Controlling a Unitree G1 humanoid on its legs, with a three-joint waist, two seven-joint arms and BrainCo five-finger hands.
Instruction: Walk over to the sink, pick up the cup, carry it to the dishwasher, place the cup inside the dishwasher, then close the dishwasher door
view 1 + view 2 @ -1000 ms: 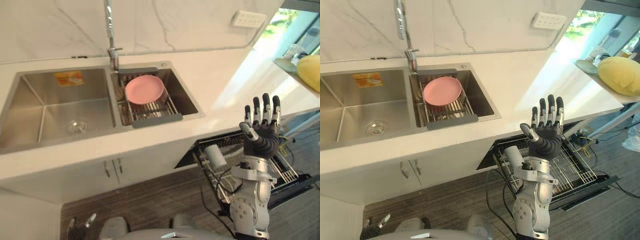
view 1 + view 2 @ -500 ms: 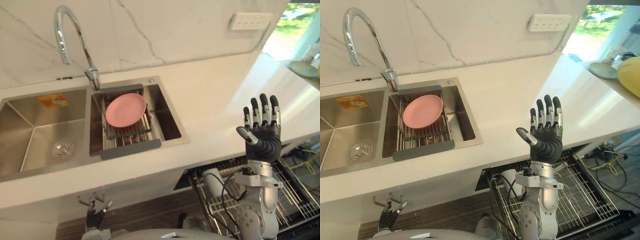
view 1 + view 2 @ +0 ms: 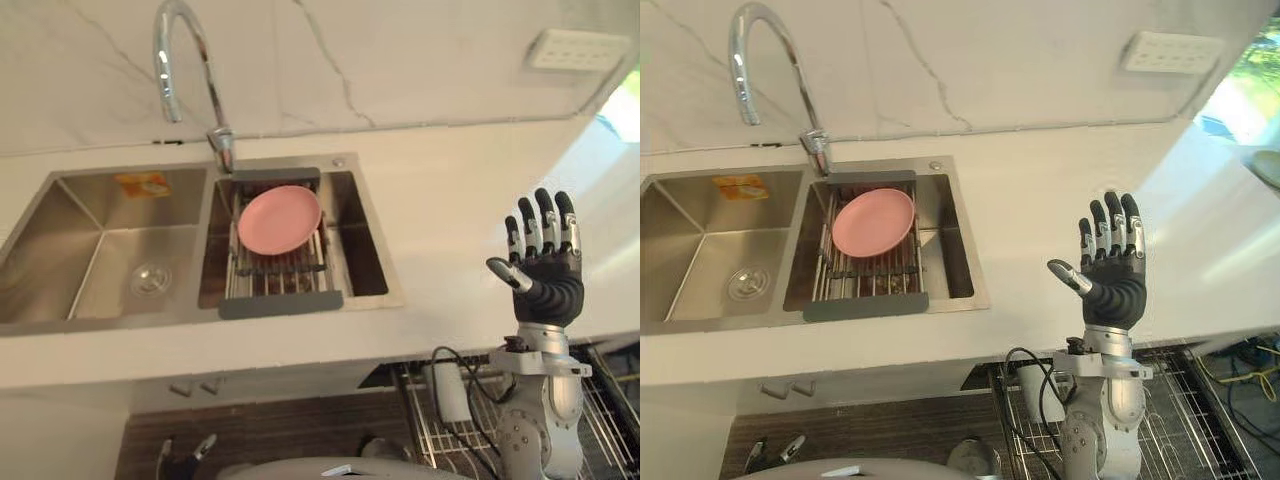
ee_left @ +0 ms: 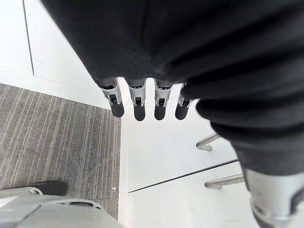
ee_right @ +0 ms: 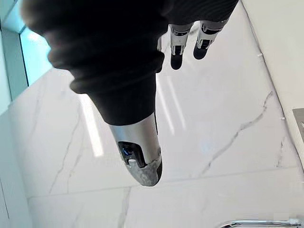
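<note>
An orange sticker [image 3: 141,183] sits on the back wall of the double sink's [image 3: 110,320] left basin; its print is too small to read. The pale cup [image 3: 448,392] rests in the dishwasher rack [image 3: 1185,400] under the counter edge. Its long axis runs roughly away from the counter, and I cannot tell which end is the mouth. The right hand [image 3: 548,285] is raised, fingers straight and slightly spread, empty. The left hand [image 4: 139,107] hangs by a white cabinet door [image 4: 166,199], fingers relaxed, empty.
</note>
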